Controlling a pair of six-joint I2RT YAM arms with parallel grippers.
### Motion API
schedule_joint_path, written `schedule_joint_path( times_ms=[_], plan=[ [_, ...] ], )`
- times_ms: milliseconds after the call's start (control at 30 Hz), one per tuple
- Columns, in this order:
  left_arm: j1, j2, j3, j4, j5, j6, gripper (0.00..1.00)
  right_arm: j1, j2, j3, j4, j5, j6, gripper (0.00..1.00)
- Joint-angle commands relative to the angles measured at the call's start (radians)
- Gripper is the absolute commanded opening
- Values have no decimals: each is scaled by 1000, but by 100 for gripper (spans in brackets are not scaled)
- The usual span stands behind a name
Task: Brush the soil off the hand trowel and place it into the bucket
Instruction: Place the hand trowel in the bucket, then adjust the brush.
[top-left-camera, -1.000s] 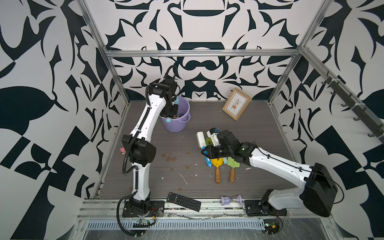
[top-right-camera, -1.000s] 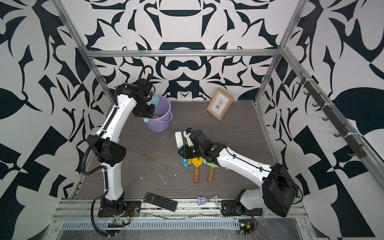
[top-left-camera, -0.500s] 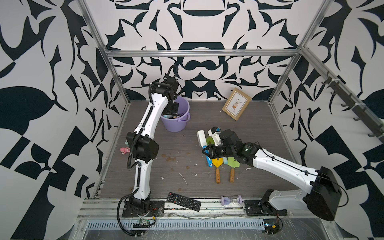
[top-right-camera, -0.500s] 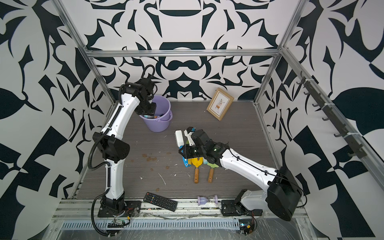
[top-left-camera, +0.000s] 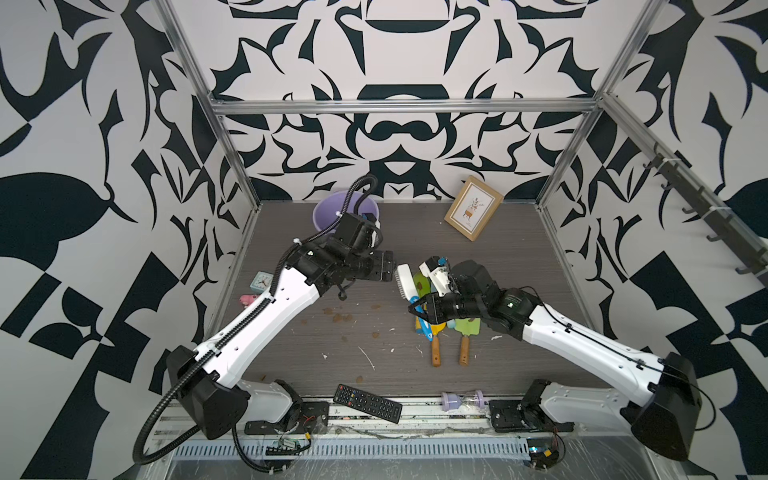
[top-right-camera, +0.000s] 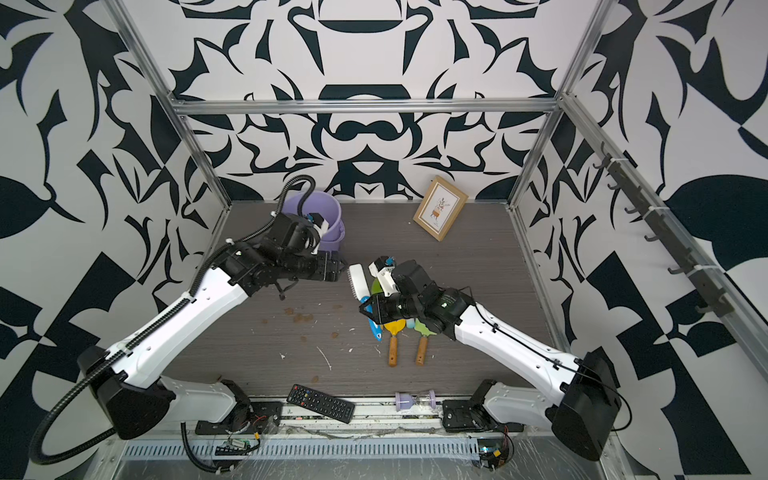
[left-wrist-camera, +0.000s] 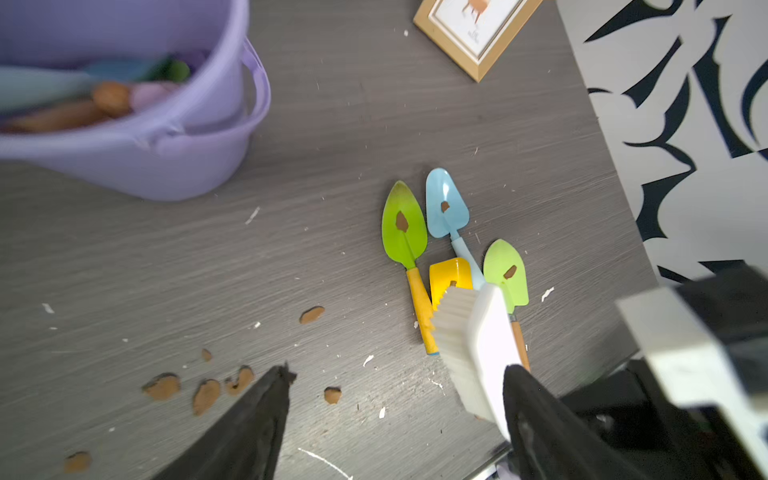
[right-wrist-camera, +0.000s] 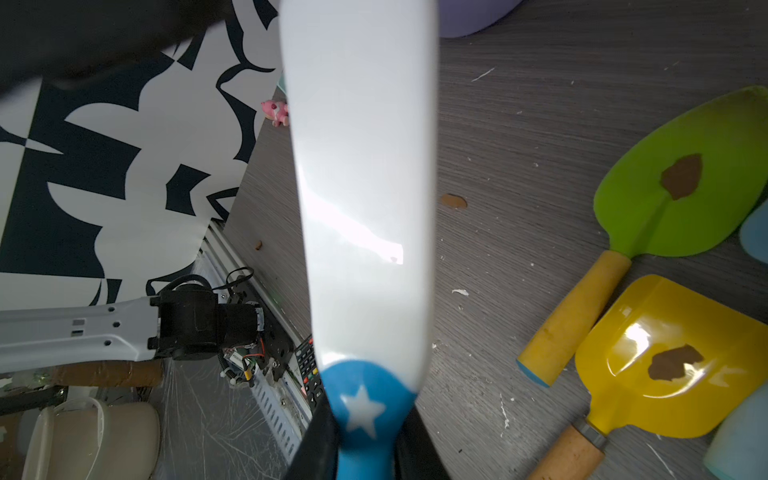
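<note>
Progress check for you: the round lilac plastic bucket (left-wrist-camera: 174, 166), at the back on the left arm's side, already holds a few blurry wooden-handled, coloured bits, so I'd guess some tools are done. Four are left, bunched on the grey wood-grain surface (left-wrist-camera: 374, 124) well apart from the bucket: a green leaf-shaped trowel (left-wrist-camera: 404, 239) with a yellow handle, a pale blue trowel (left-wrist-camera: 446, 199), a yellow square scoop (left-wrist-camera: 451, 274) and a light green trowel (left-wrist-camera: 505, 259) with a wooden handle. Each still carries a dark-brown clump of soil (left-wrist-camera: 401, 221), and more of it lies scattered on the surface nearby. Your right claw (right-wrist-camera: 365, 449) is clenched on the blue handle of the white scrub brush (right-wrist-camera: 361, 166), whose head is raised beside the pile. Your left claw (left-wrist-camera: 398, 374) is spread wide with nothing in it, hovering near the brush head. So brushing, pickup and drop-off all remain for these four.
</note>
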Motion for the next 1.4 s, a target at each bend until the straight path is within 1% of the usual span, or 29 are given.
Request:
schedule_joint_path(
  times_ms=[0,67,133,233,333,400,500,600,633,733,767,833,900,933,967,1133,1233,1367],
  plan=[
    [-28,18,-68,133,8,-92,84,-1,-27,4,10,-59,-11,0],
    [-28,22,-98,172,22,-99,84,-1,-29,-3,25,-79,-5,0],
    [-28,38,-121,204,47,-111,84,-1,-29,-6,31,-74,-1,0],
    [-29,63,-148,247,116,-134,84,-1,-29,-2,38,-65,1,0],
    [-31,67,-176,274,151,-152,84,-1,-29,2,40,-57,4,0],
    [-33,64,-199,294,180,-171,83,-1,-25,6,40,-49,3,0],
    [-32,50,-244,341,236,-205,78,-2,-13,16,41,-38,3,0],
    [-32,33,-282,380,281,-241,70,-1,3,23,48,-37,7,0],
    [-31,31,-291,394,300,-251,64,-2,10,23,53,-36,9,0],
    [-31,32,-296,403,328,-277,39,-1,20,22,56,-32,13,0],
    [-30,32,-297,400,331,-284,33,-1,20,20,59,-28,14,0],
    [-26,28,-305,410,346,-303,27,0,19,18,56,-11,17,0],
    [-16,29,-315,425,372,-335,15,-1,20,17,46,4,18,0],
    [-12,31,-323,437,387,-355,5,0,18,16,41,15,19,0],
    [-7,33,-326,439,396,-377,0,1,14,14,41,23,22,1],
    [10,38,-371,506,455,-496,0,10,2,2,38,67,15,13],
    [12,40,-390,557,485,-554,0,23,-1,2,35,111,10,17],
    [12,36,-400,590,494,-602,0,24,-10,-1,50,136,11,23]
  ],
)
